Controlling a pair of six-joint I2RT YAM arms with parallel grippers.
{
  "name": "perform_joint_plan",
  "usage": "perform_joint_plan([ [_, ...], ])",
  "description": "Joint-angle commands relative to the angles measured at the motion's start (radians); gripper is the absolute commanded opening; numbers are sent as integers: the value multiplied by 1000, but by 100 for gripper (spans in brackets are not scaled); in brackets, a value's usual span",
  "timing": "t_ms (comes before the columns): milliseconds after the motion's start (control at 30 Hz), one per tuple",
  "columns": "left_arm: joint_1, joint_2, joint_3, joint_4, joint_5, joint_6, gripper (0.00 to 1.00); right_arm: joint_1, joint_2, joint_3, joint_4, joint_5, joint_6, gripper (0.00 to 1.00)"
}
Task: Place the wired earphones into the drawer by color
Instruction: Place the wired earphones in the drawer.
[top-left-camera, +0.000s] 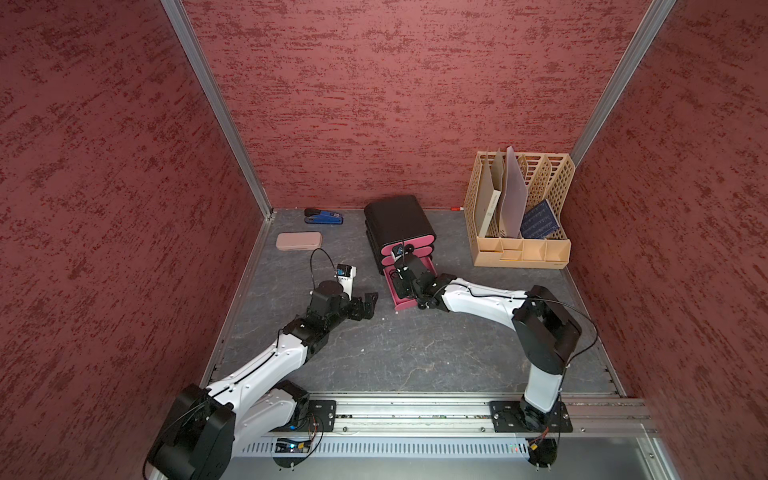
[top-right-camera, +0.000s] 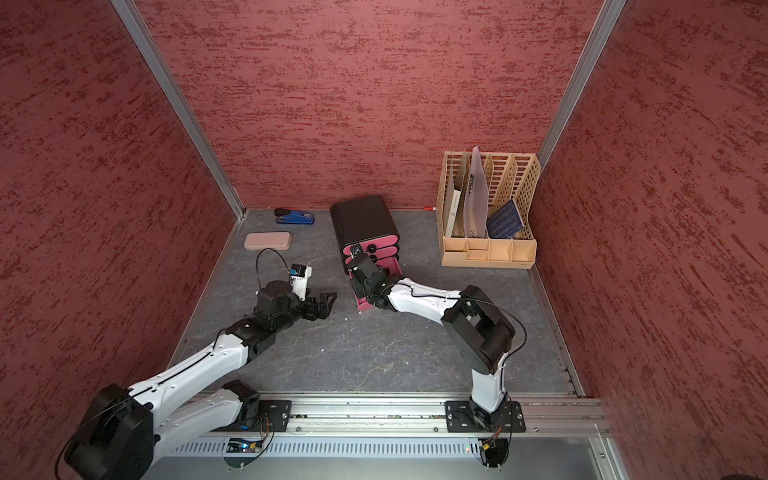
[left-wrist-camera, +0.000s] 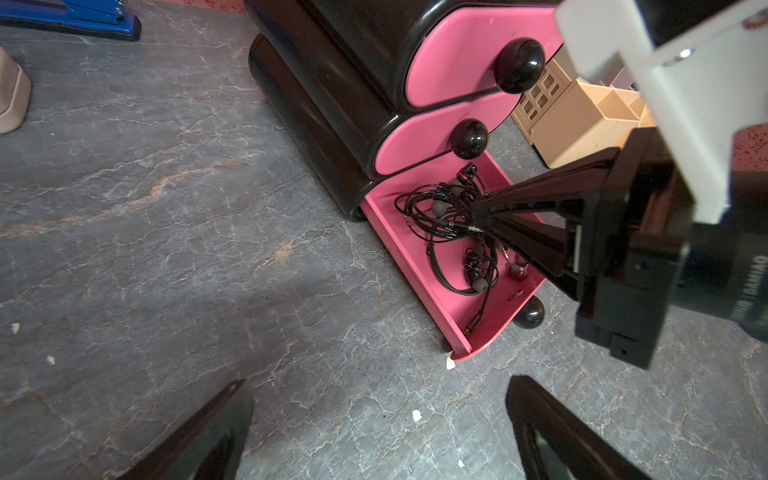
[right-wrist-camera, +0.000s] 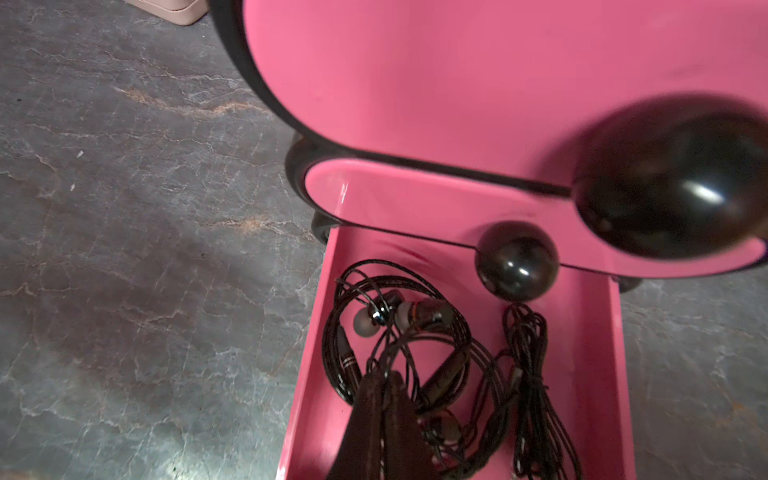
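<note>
The drawer cabinet (top-left-camera: 399, 220) (top-right-camera: 363, 220) is black with three pink fronts and round black knobs. Its bottom drawer (left-wrist-camera: 415, 286) (right-wrist-camera: 309, 395) is pulled out. Black wired earphones (left-wrist-camera: 440, 232) (right-wrist-camera: 532, 374) lie tangled inside it. My right gripper (top-left-camera: 401, 291) (top-right-camera: 359, 291) (left-wrist-camera: 478, 214) (right-wrist-camera: 384, 376) reaches down into this drawer, shut, with a thin black cable pinched at its tips. My left gripper (top-left-camera: 368, 301) (top-right-camera: 326, 301) (left-wrist-camera: 378, 380) hangs open and empty over bare table left of the open drawer. No red or white earphones show.
A beige lattice file rack (top-left-camera: 521, 249) stands at the back right. A blue stapler (top-left-camera: 324, 217) and a pale pink case (top-left-camera: 298, 241) lie at the back left. Red walls close three sides. Small white crumbs (left-wrist-camera: 417, 414) dot the table.
</note>
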Motion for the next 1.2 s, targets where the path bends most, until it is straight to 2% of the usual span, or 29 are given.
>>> perform_joint_plan([
  [0, 4, -9, -15, 20, -6, 7, 100, -9, 28, 38, 67, 42, -23, 0],
  [533, 4, -16, -15, 17, -4, 7, 100, -28, 97, 54, 79, 59, -15, 3],
  [600, 4, -15, -14, 17, -4, 6, 100, -30, 99, 54, 76, 58, -16, 8],
  [733, 4, -18, -15, 17, -6, 6, 100, -31, 80, 44, 73, 35, -9, 34],
  [800, 4, -18, -15, 18, -5, 6, 100, -30, 58, 26, 76, 21, 0, 40],
  [1167, 4, -22, -17, 15, -2, 6, 100, -31, -118, -107, 20, -48, 72, 52],
])
